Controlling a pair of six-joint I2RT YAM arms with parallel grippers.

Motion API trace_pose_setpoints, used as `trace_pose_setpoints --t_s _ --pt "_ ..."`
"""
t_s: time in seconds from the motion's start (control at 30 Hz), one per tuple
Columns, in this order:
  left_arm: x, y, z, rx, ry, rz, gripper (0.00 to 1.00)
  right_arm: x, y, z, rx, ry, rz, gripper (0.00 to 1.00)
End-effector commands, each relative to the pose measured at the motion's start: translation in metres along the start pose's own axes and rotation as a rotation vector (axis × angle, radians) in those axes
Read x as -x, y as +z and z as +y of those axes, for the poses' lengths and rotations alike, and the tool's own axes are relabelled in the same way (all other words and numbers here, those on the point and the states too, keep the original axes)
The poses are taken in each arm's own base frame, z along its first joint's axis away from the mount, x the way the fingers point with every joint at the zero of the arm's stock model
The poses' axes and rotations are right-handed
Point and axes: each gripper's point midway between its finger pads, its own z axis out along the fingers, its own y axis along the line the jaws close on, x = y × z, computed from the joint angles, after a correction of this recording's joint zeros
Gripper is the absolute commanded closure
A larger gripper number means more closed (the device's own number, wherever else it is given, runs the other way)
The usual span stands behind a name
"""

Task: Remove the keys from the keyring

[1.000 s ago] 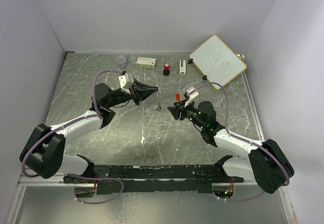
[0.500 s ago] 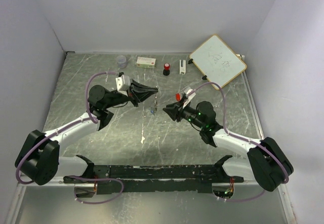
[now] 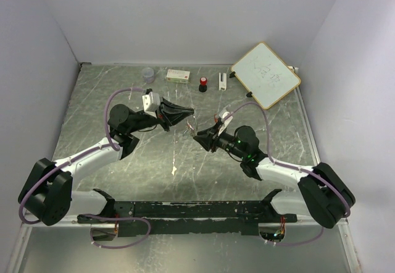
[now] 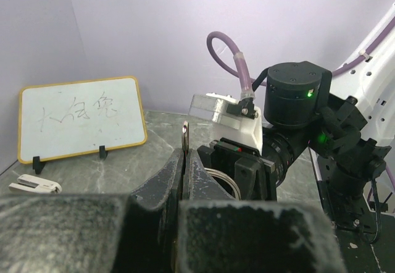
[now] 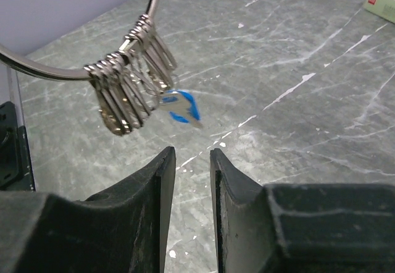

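So, from the overhead camera, both arms reached in over the middle of the table. The left gripper pointed right and the right gripper pointed up-left at it, tips near each other. The keyring was just a small glint hanging between them, too tiny to read from up there. Along the back edge sat a little cup, a box, a black thing with a red top and a whiteboard propped near the right wall.

On the left wrist camera, the left fingers were squeezed together on the keyring, with a bit of the metal sticking up from between the tips. The right arm's wrist faced it from close by.

On the right wrist camera, the right gripper had its jaws only a narrow slot apart, with nothing in the slot. The keyring hung in the air up and left of the tips, a bunch of silver clips dangling off it. The blue key hung below those, clear of the table.
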Motion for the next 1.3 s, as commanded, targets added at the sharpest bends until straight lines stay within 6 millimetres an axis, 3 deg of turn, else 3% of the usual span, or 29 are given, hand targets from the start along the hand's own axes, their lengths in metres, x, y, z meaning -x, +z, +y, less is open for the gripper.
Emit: trace_pose_setpoints --t_s 0.0,1.0,1.1,1.23,1.27 --pt "0.018 0.005 -0.005 -0.027 0.037 -0.043 0.93 0.007 0.008 0.003 0.014 -0.024 -0.026 0.71" --pt "0.025 0.001 -0.022 -0.068 0.047 -0.051 0.93 0.012 0.034 0.019 0.086 -0.046 -0.032 0.72" --pt "0.026 0.001 -0.023 -0.072 0.050 -0.055 0.93 0.012 0.036 0.020 0.085 -0.048 -0.029 0.79" --pt "0.026 0.000 -0.021 -0.057 0.057 -0.053 0.93 0.010 0.038 0.020 0.078 -0.045 -0.022 1.00" --pt "0.026 0.000 -0.020 -0.046 0.059 -0.051 0.93 0.009 0.038 0.020 0.075 -0.044 -0.018 1.00"
